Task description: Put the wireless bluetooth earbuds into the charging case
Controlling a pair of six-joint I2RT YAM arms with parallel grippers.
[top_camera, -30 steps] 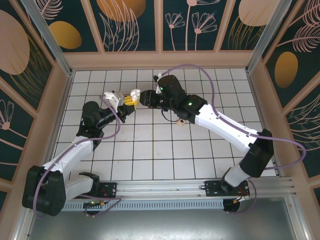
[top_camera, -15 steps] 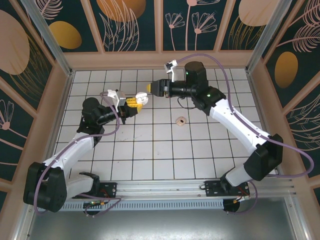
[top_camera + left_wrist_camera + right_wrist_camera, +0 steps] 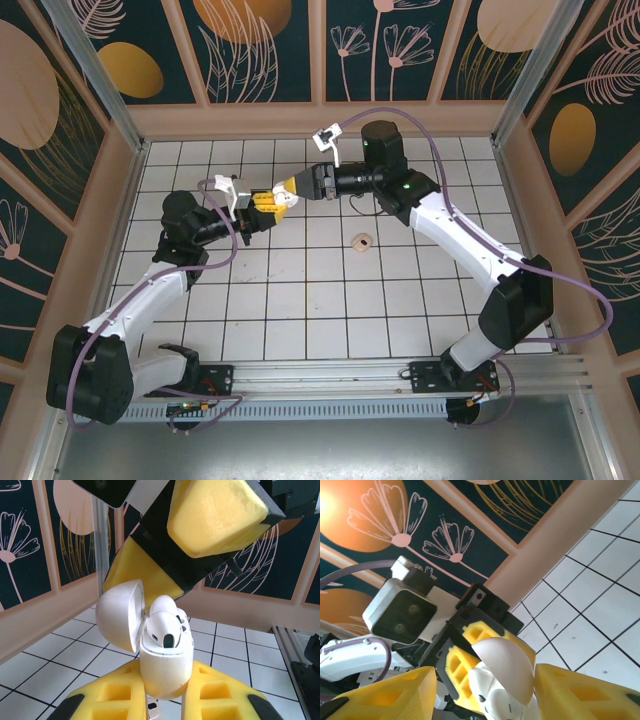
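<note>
The white charging case [image 3: 166,666] stands upright with my left gripper [image 3: 165,680] shut on its lower body, held above the table. Its domed lid [image 3: 119,614] is swung open to the left. Two white earbuds [image 3: 164,629] sit in the case's wells, heads showing above the rim. My right gripper [image 3: 485,682] hovers just over the case, its yellow fingers [image 3: 580,690] apart on either side of the lid [image 3: 509,669], gripping nothing. From above, the two grippers meet at the far left-centre, left gripper [image 3: 262,203] and right gripper [image 3: 287,189] tip to tip.
A small round pinkish disc [image 3: 362,241] lies on the white grid table [image 3: 330,300], right of and nearer than the grippers. A raised wooden rim [image 3: 320,120] and patterned walls close in the table on three sides.
The right arm pulled back from the case, swung to the far side and uncovered the pinkish disc. Its jaws widened and came back over the open lid. The left gripper barely moved.
</note>
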